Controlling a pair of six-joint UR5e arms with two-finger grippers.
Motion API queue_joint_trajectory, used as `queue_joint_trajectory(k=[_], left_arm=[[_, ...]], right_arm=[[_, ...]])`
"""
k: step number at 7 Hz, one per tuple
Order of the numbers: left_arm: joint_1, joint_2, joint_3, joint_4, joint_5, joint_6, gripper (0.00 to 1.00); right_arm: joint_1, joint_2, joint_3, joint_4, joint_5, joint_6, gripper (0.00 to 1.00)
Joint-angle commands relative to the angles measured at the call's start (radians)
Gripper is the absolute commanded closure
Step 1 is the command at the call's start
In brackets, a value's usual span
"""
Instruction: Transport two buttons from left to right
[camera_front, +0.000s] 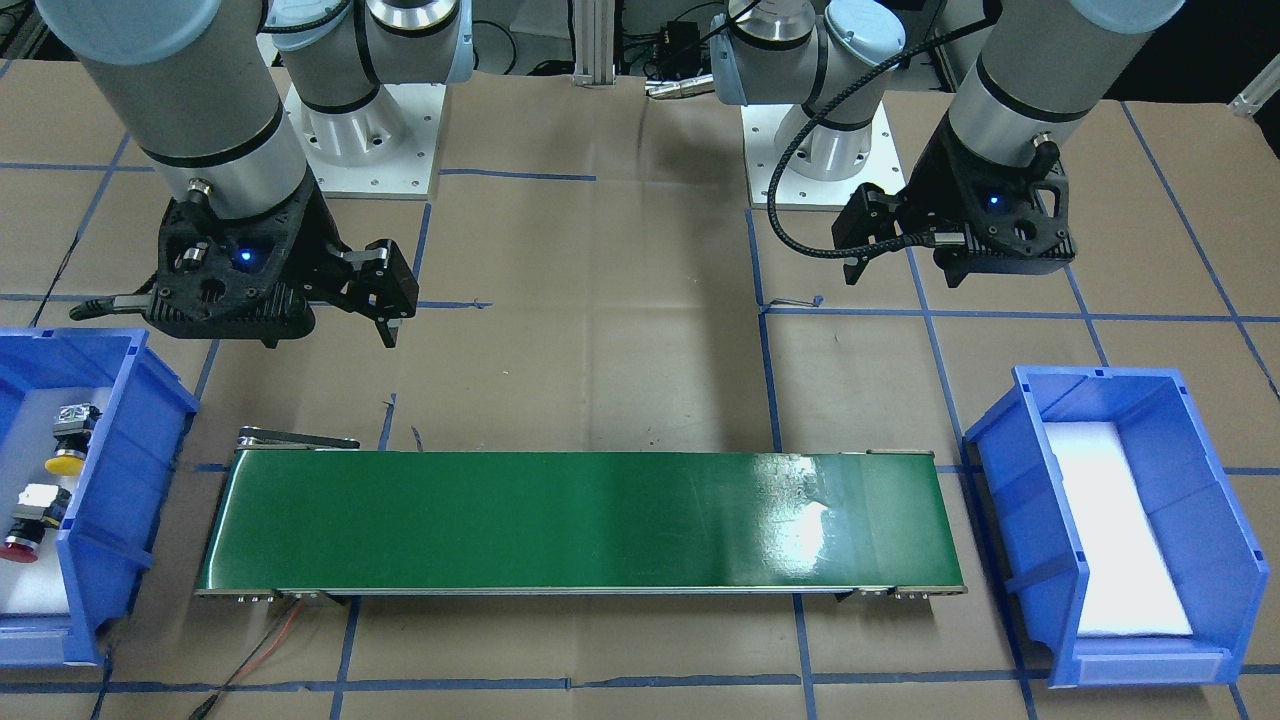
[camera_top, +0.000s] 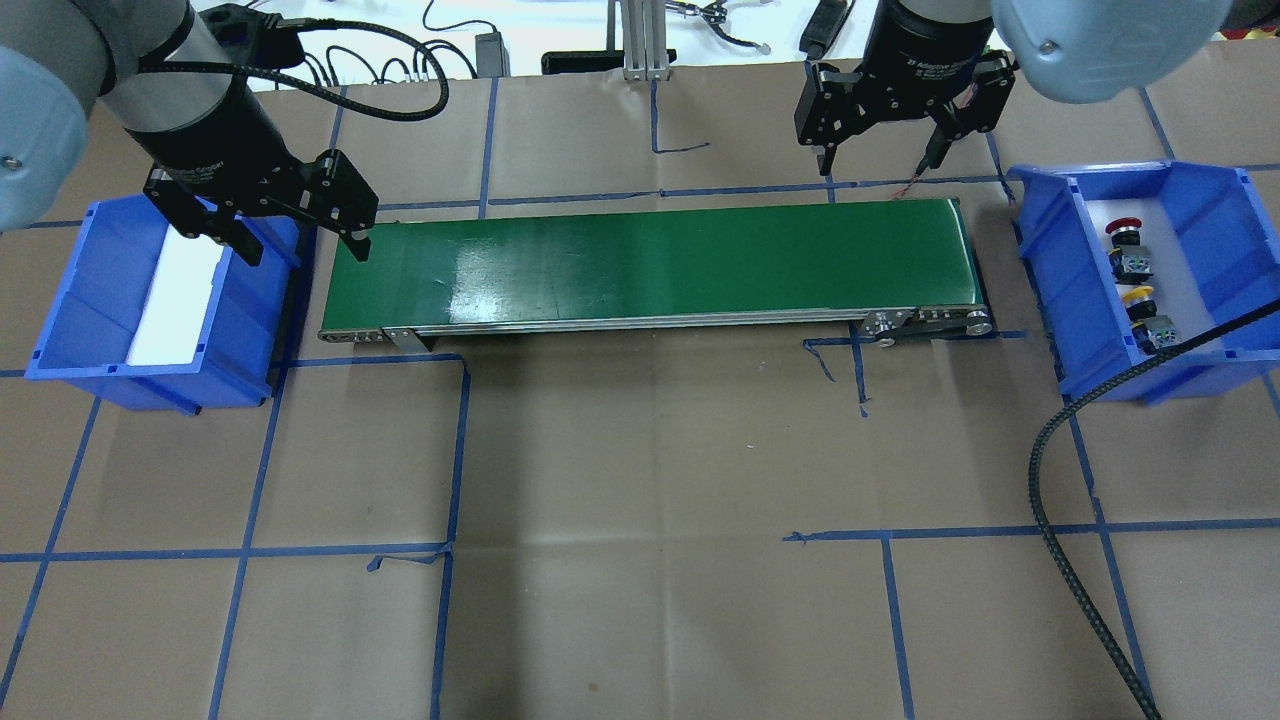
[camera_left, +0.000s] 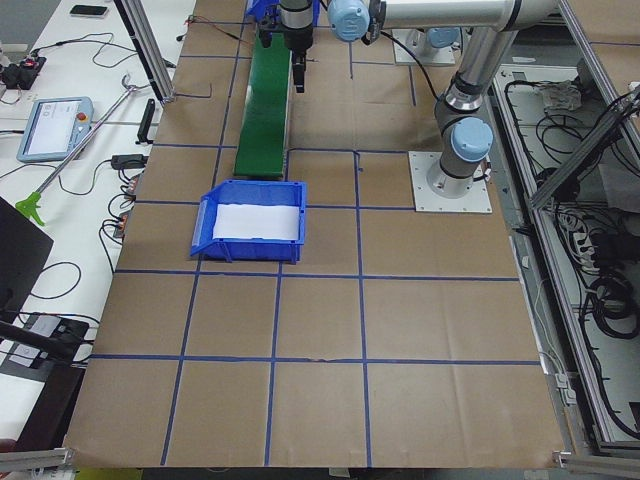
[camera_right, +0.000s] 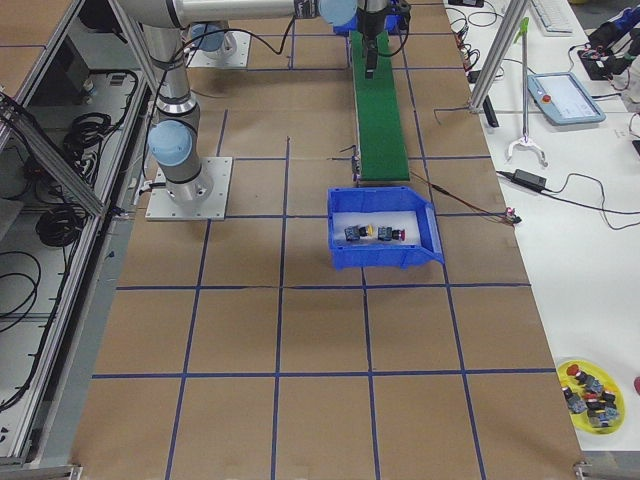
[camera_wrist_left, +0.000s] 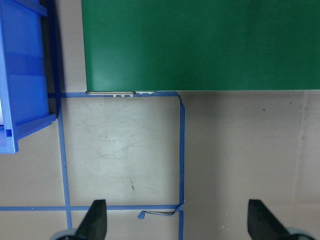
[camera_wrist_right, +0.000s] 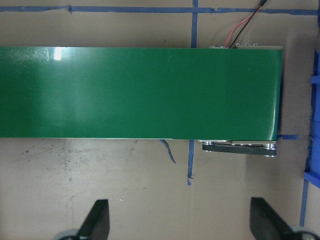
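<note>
The red button (camera_top: 1127, 236) and yellow button (camera_top: 1139, 298) lie in the blue bin (camera_top: 1060, 300) at the three o'clock end of the green conveyor (camera_top: 650, 260) in the overhead view, with a black cable (camera_top: 1036, 485) crossing the bin's near corner. Another white-lined bin (camera_top: 85, 300) sits at nine o'clock. The left jaws and right jaws hang apart and empty above the counter (camera_top: 640, 500). Wrist lettering is unreadable.

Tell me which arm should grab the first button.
Right. The right gripper, open, hangs near the bin holding both buttons; the left gripper is at the far end of the conveyor, by the other bin.
</note>
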Motion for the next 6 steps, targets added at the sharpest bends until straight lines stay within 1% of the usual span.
queue_joint_trajectory(k=[1,2,3,4,6], left_arm=[[0.000,-0.001,0.002,0.000,-0.001,0.017,0.00],[0.000,-0.001,0.002,0.000,-0.001,0.019,0.00],[0.000,-0.001,0.002,0.000,0.000,0.030,0.00],[0.000,-0.001,0.002,0.000,0.001,0.034,0.00],[0.000,-0.001,0.003,0.000,-0.001,0.034,0.00]], right_arm=[[0.002,-0.049,0.063,0.007,0.000,0.003,0.00],[0.000,-0.049,0.121,0.006,0.005,0.003,0.00],[0.000,-0.064,0.157,-0.002,0.005,0.003,0.00],[0.002,-0.082,0.162,-0.014,0.005,0.004,0.00],[0.002,-0.084,0.159,-0.014,0.005,0.004,0.00]])
